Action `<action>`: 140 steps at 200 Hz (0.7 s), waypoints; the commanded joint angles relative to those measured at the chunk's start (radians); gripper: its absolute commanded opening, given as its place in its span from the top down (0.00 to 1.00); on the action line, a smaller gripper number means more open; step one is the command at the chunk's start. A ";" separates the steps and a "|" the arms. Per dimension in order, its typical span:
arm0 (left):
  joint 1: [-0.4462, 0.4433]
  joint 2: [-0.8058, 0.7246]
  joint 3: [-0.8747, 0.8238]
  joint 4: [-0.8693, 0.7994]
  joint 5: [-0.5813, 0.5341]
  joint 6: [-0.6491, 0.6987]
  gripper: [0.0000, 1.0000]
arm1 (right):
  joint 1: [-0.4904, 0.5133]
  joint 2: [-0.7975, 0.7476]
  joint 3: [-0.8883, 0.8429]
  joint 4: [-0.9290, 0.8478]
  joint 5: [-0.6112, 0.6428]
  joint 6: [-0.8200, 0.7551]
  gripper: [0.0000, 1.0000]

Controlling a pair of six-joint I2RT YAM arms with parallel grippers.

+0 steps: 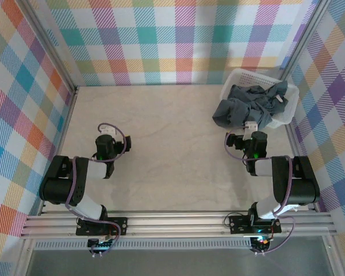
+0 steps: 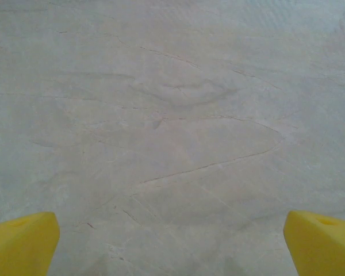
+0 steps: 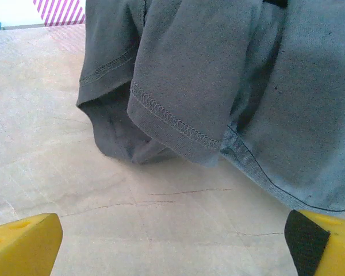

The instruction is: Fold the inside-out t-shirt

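Observation:
The inside-out t-shirt (image 1: 250,103) is a crumpled dark slate-grey heap in the white mesh basket (image 1: 239,75) at the back right, spilling over the basket's near edge onto the table. A small white tag (image 1: 251,125) shows at its right side. My right gripper (image 1: 245,137) is open just short of that edge. In the right wrist view a hemmed sleeve and folds of the shirt (image 3: 218,75) hang ahead of the open gripper (image 3: 172,247), whose yellow fingertips (image 3: 23,244) are empty. My left gripper (image 1: 106,135) is open over bare table at the left, wide and empty (image 2: 172,247).
The beige tabletop (image 1: 172,132) runs between the two arms. Plaid walls (image 1: 161,40) close off the back and both sides. The basket sits tight in the back right corner. An aluminium rail (image 1: 178,221) with the arm bases lines the near edge.

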 commanded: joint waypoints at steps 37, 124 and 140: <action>0.007 0.000 0.018 0.022 -0.008 0.000 0.00 | -0.006 0.002 0.016 0.015 -0.009 -0.010 0.00; 0.007 -0.005 0.013 0.030 -0.006 0.000 0.00 | -0.006 -0.017 0.016 0.001 -0.062 -0.029 0.00; 0.007 -0.031 0.012 0.012 0.023 0.017 0.01 | -0.006 -0.079 0.018 -0.051 -0.088 -0.038 0.00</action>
